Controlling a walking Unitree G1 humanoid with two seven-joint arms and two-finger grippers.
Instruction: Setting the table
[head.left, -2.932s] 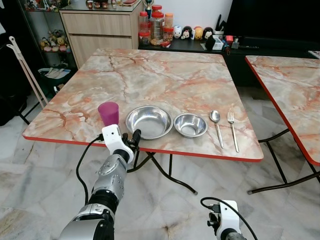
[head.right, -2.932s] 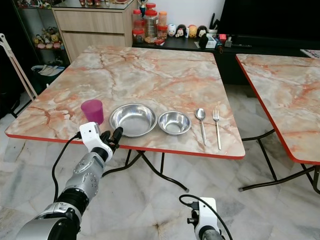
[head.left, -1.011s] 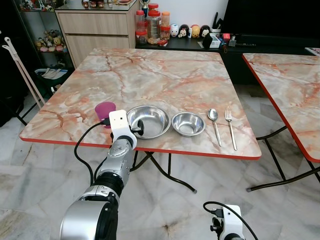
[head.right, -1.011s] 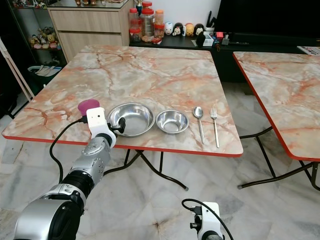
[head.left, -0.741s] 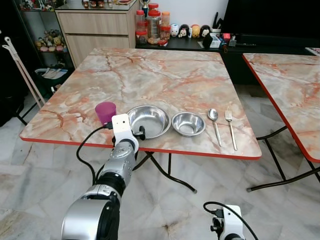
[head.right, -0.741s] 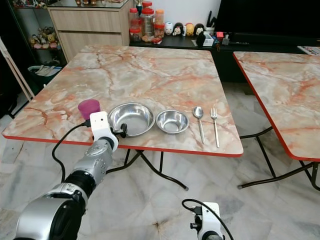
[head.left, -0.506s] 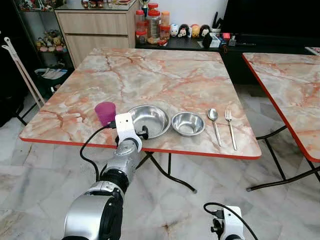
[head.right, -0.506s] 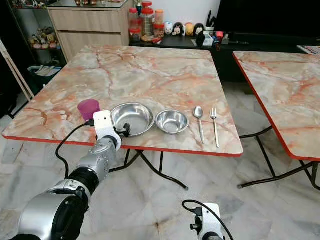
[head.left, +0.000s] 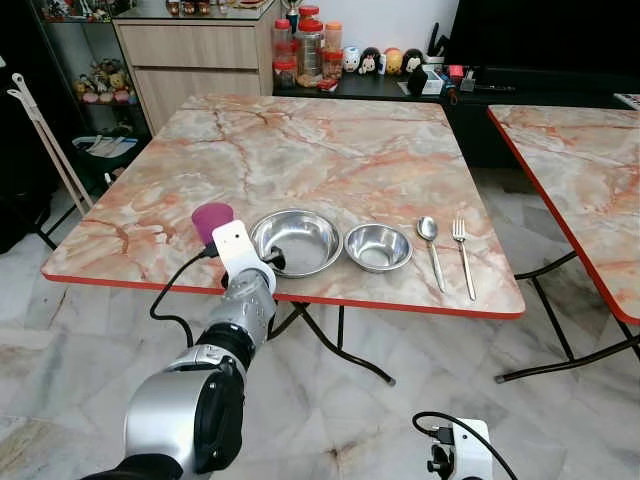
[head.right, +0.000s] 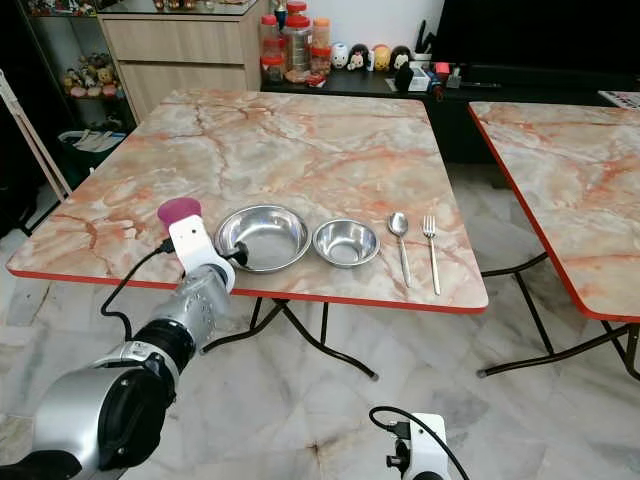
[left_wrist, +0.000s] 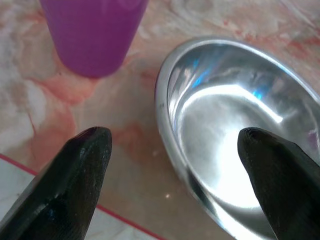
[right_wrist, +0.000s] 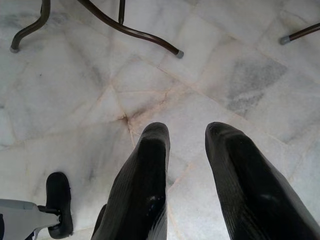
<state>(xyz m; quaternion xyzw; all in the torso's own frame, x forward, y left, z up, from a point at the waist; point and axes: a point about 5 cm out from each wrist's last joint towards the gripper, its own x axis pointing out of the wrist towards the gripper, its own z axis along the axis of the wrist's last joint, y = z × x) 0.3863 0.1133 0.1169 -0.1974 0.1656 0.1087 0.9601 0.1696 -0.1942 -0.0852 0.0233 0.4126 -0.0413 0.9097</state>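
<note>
Home dining room: marble table (head.left: 330, 150), sideboard (head.left: 195, 50)

Both head cameras look forward and down from above the marble table (head.left: 330, 150), which fills the frame from 9 to 3 o'clock. They share the large steel bowl (head.left: 297, 242) and purple cup (head.left: 212, 220) with the left wrist camera, set very close over the bowl's rim (cup at 11 o'clock). The right wrist camera faces straight down at the tiled floor (right_wrist: 240, 65), near table legs.
</note>
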